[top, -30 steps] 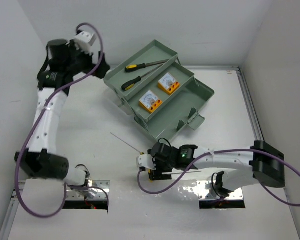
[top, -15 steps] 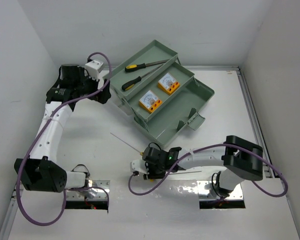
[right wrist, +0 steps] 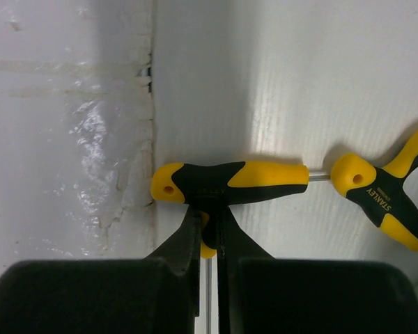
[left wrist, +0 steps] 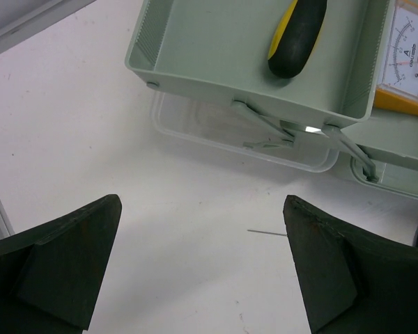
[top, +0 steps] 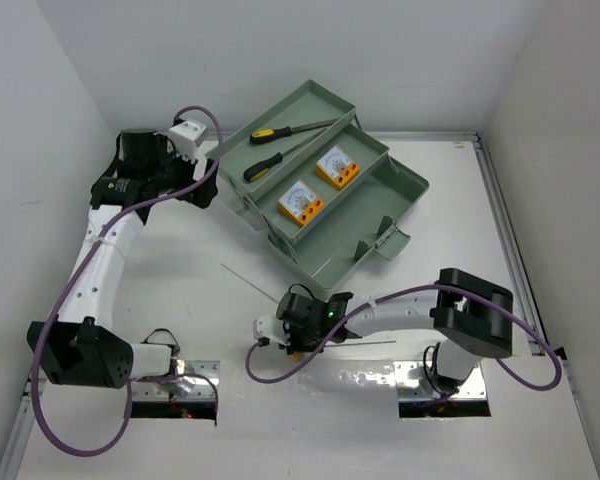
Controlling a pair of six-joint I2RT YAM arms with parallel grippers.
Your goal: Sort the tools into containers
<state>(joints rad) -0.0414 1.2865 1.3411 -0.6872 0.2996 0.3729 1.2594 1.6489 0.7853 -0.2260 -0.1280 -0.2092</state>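
Right gripper (right wrist: 207, 217) pinched tight on T-handle key (right wrist: 230, 182) lying on table (right wrist: 279, 83), arm stretched low leftward. Left gripper (left wrist: 202, 233) spread wide, raised beside toolbox upper tray (left wrist: 216, 49).

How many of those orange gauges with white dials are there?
2. Both lie in the middle green tray: one orange meter toward its near-left end, the other toward the far right. The bottom compartment is partly covered, so more could be hidden.

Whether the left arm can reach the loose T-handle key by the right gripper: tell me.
Probably: the left gripper is open with bare table between, but the right gripper crowds the loose key.
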